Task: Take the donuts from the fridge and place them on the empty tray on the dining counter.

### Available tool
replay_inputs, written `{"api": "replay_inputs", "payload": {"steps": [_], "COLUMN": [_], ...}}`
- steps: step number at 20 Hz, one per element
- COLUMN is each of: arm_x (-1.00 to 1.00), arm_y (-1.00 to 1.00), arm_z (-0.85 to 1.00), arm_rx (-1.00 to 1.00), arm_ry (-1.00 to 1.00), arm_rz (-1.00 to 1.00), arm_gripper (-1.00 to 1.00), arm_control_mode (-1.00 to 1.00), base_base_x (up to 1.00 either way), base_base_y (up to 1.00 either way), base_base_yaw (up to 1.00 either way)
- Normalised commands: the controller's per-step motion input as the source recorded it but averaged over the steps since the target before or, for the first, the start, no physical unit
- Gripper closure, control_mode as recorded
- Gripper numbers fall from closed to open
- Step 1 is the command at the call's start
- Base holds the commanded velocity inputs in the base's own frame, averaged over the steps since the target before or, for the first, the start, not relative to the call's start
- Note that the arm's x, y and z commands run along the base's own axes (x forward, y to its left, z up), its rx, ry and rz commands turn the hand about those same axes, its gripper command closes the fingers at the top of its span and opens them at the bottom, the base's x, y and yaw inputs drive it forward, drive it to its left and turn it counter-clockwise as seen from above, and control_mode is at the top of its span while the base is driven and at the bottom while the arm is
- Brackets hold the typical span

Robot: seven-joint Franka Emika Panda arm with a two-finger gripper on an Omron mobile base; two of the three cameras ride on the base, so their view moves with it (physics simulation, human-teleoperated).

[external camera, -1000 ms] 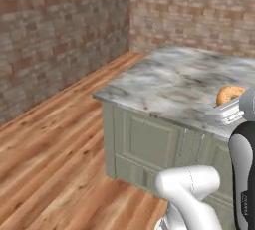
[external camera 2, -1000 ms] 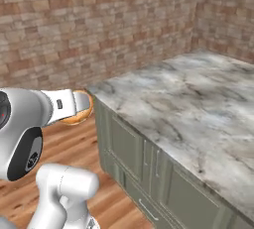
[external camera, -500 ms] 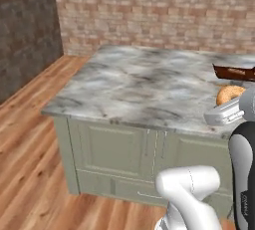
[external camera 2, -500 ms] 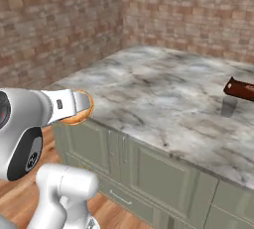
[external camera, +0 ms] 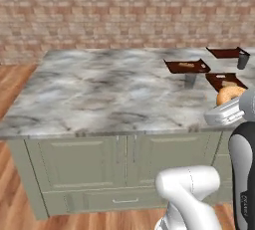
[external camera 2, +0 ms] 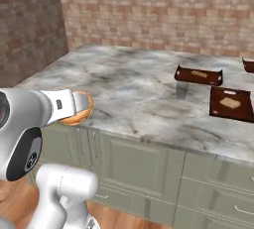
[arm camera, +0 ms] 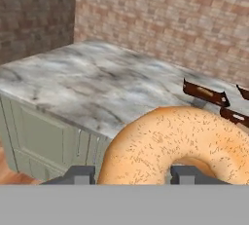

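My gripper [arm camera: 133, 174] is shut on a tan seeded bagel [arm camera: 180, 143], which bulges large between the two dark fingertips in the hand view. In the left base view the bagel [external camera: 230, 93] sits in the gripper [external camera: 228, 102] at the right, level with the near edge of the dining counter [external camera: 99, 94]. Seen from the right base camera, the bagel [external camera 2: 78, 114] and gripper [external camera 2: 82, 108] hang just before the counter's [external camera 2: 129, 84] near left corner. A dark brown tray [external camera: 225, 52] at the far back right looks bare on the part I see. The fridge is out of view.
Two brown trays [external camera: 187, 66] [external camera: 223, 81] each carry a pale pastry on the counter's right half, also seen from the right base camera [external camera 2: 198, 75] [external camera 2: 231, 103]. Grey cups [external camera: 190, 80] [external camera: 242, 59] stand beside them. Sage-green cabinets [external camera: 119, 169] front the counter; brick walls stand behind.
The whole scene has swung as the base moved: the counter now faces me broadside and the trays have come into view. The bagel stays in the gripper.
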Motion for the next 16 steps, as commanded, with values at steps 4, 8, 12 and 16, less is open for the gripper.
{"api": "replay_inputs", "payload": {"steps": [4, 8, 12, 16], "arm_x": [0.0, 0.0, 0.0, 0.0], "arm_y": [0.0, 0.0, 0.0, 0.0], "arm_z": [0.0, 0.0, 0.0, 0.0], "arm_rx": [0.0, 0.0, 0.0, 0.0], "arm_ry": [0.0, 0.0, 0.0, 0.0], "arm_rz": [0.0, 0.0, 0.0, 0.0], "arm_gripper": [1.0, 1.0, 1.0, 1.0], "arm_control_mode": [1.0, 1.0, 1.0, 1.0], "base_base_x": [0.0, 0.0, 0.0, 0.0], "base_base_y": [-0.01, 0.24, 0.71, 1.0], "base_base_yaw": [-0.43, -0.37, -0.32, -0.27]}}
